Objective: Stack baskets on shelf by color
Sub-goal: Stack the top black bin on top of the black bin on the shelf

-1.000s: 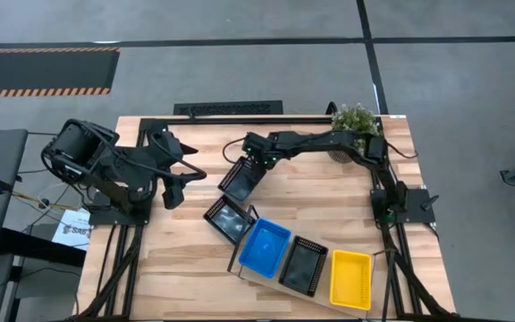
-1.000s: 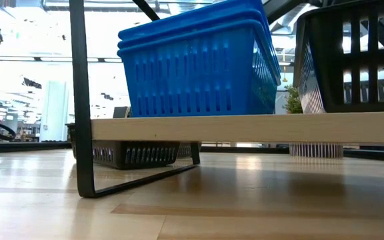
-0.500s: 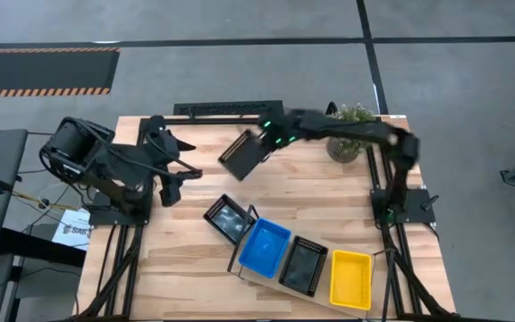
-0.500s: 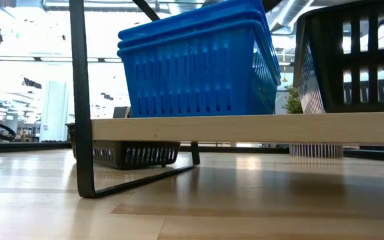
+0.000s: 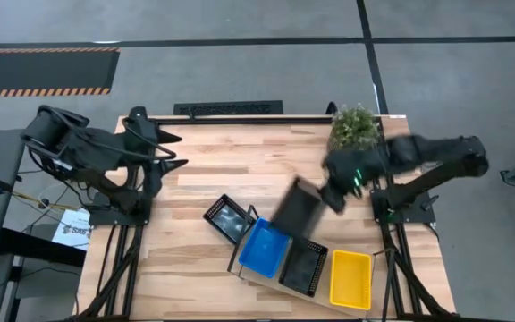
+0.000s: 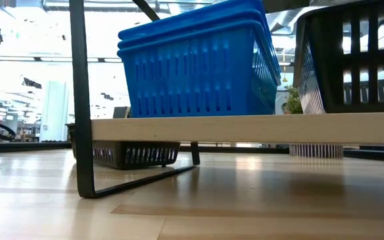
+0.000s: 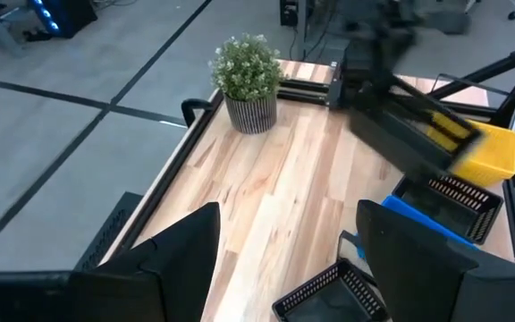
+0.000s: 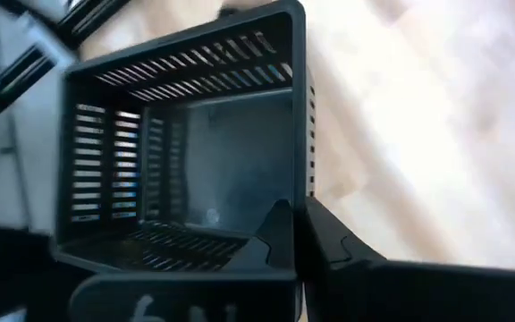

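Jaws of right gripper (image 8: 298,237) pinch black basket (image 8: 186,143) wall, wrist-view only.

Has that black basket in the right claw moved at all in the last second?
Yes. The black basket has travelled from the middle of the table toward the shelf.

Text on the white sign is partly legible in the high view.

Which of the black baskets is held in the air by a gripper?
The black basket carried by the right gripper, above the blue stack. The other two rest: one on the shelf, one on the table beside it.
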Motion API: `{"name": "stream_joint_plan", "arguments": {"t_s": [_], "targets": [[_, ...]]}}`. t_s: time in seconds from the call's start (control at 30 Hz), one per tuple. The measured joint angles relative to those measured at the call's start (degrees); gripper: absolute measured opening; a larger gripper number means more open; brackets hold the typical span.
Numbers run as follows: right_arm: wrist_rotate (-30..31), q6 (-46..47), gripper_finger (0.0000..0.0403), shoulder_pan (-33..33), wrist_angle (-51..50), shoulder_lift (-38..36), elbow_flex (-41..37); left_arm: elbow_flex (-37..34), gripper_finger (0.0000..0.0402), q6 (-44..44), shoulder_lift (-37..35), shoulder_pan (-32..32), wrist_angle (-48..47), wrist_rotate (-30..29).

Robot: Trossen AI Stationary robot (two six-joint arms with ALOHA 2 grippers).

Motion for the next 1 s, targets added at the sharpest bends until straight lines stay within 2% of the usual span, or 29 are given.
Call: {"name": "stream_joint_plan", "arguments": {"t_s": [0.17,0.27,0.33,0.63,0.87,1.0], "targets": [[7.85,12.14,0.0008,15.87,13.30,-4.68,-13.38,0.00,0.0253,1.40,-0.01,0.00,0.02,0.09],[9.02,14.55,0.0011,20.51,20.49,-4.77,-18.84,0.00,0.0253,2.84,-0.03,0.00,0.00,0.07],[9.03,15.41,0.0011,22.32,20.74,-4.18,-20.77,0.00,0.0253,3.57,-0.01,0.00,0.00,0.08],[7.61,14.68,0.0014,23.64,21.76,-3.56,-26.70,0.00,0.0253,3.43,0.01,0.00,0.00,0.07],[3.42,13.14,0.0012,23.67,29.40,-3.59,-31.30,0.00,0.0253,2.75,0.01,0.00,0.01,0.07],[3.25,13.91,0.0017,23.61,30.55,-3.57,-33.47,0.00,0.0253,2.59,0.01,0.00,0.00,0.04]]}}
